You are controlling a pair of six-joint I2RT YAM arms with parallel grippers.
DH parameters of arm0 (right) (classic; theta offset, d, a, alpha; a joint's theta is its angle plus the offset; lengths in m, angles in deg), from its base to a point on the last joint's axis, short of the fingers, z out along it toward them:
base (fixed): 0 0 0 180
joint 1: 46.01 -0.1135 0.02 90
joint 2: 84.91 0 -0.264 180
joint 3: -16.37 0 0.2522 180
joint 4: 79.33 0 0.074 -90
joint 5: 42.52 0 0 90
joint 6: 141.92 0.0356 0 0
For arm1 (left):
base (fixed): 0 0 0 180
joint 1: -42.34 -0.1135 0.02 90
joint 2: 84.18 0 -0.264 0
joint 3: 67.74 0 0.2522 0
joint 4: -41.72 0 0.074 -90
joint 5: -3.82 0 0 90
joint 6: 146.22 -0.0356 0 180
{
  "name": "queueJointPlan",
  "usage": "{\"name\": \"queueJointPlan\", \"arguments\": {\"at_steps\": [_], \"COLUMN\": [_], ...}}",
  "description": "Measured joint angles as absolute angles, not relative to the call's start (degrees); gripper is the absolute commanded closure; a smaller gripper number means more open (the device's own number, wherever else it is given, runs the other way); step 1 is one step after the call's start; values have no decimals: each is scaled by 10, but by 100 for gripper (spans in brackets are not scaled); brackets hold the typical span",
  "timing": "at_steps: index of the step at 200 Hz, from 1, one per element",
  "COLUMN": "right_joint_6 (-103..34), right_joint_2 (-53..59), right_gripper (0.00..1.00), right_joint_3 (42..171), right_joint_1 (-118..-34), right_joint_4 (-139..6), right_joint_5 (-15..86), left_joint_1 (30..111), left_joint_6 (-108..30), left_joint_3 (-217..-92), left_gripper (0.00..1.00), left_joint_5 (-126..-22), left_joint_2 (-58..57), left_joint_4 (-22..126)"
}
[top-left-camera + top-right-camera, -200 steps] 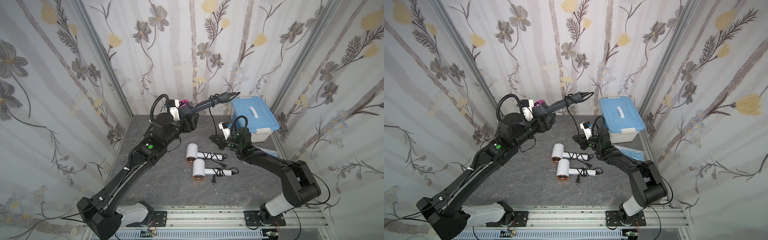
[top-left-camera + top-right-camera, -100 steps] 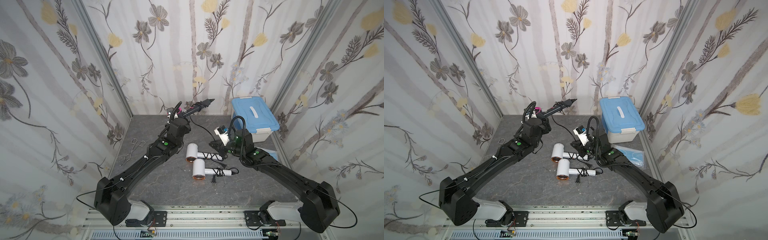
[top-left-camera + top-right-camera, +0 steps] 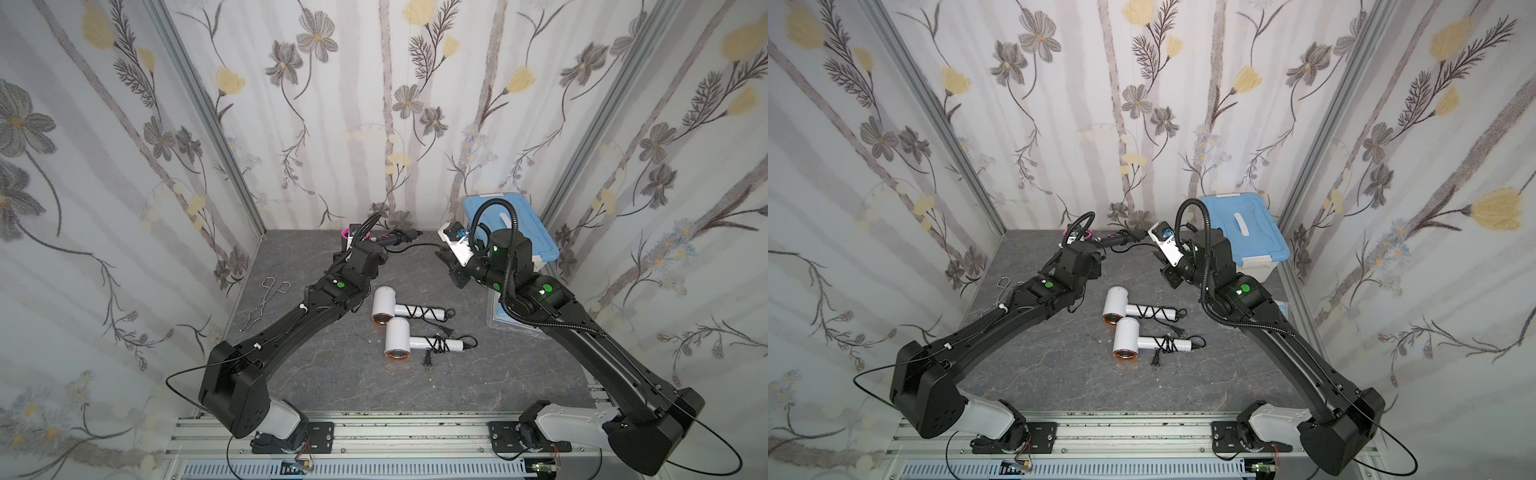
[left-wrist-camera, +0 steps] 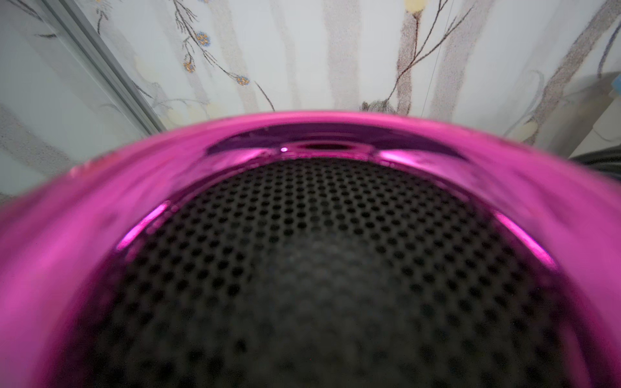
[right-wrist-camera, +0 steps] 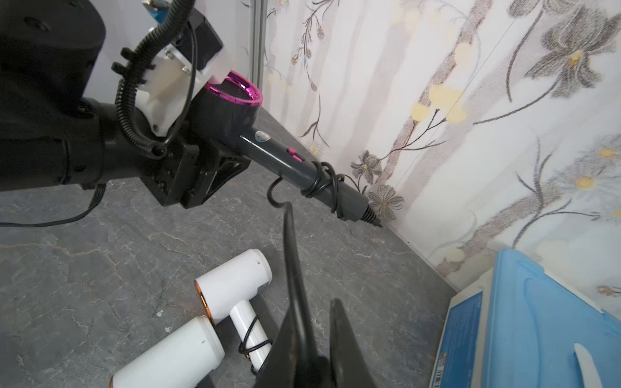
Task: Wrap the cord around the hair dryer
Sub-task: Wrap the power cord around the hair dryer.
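The right gripper point(image 5: 319, 322) is pinched almost closed on the black cord point(image 5: 290, 242). The cord runs up to a few loops round the handle end of the dark grey hair dryer point(image 5: 232, 114). The left gripper point(image 5: 215, 151) clasps that dryer by its magenta-rimmed barrel, close to the back wall. On the grey table point(image 3: 332, 374), mid-way, lie a white hair dryer point(image 3: 388, 301) and another white dryer point(image 3: 399, 343), cords wound on their handles. A blue-lidded box point(image 3: 1246, 232) sits in the back corner.
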State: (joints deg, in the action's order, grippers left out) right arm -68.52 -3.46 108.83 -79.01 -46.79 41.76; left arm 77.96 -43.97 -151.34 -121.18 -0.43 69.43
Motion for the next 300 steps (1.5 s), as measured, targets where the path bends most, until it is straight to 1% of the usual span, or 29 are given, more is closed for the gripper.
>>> {"name": "queueJointPlan", "arguments": {"at_steps": [29, 53, 86, 127, 167, 201, 262, 288, 300], "right_joint_6": [-714, -729, -740, -745, -743, -727, -674, -632, -598], "right_joint_2": [2, 43, 116, 157, 158, 155, 150, 148, 143], "right_gripper": [100, 100, 100, 100, 100, 100, 100, 100, 100], "right_joint_3": [1157, 1213, 1281, 1288, 1240, 1172, 1076, 1018, 971], "right_joint_1": [-777, -749, -703, -655, -626, -605, -585, -585, -585], "right_joint_4": [-467, -465, -461, -458, -462, -491, -585, -653, -714], "right_joint_5": [429, 422, 351, 231, 127, 62, -31, -65, -79], "left_joint_1": [780, 780, 779, 779, 754, 720, 705, 704, 704], "left_joint_6": [-446, -455, -473, -489, -472, -415, -293, -241, -224], "left_joint_3": [-1512, -1512, -1512, -1508, -1473, -1455, -1447, -1434, -1433], "left_gripper": [100, 100, 100, 100, 100, 100, 100, 100, 100], "left_joint_5": [-1187, -1155, -1066, -891, -739, -652, -565, -574, -588], "left_joint_2": [-20, -32, -50, -99, -177, -200, -165, -150, -142], "left_joint_4": [717, 742, 786, 833, 802, 728, 566, 513, 505]}}
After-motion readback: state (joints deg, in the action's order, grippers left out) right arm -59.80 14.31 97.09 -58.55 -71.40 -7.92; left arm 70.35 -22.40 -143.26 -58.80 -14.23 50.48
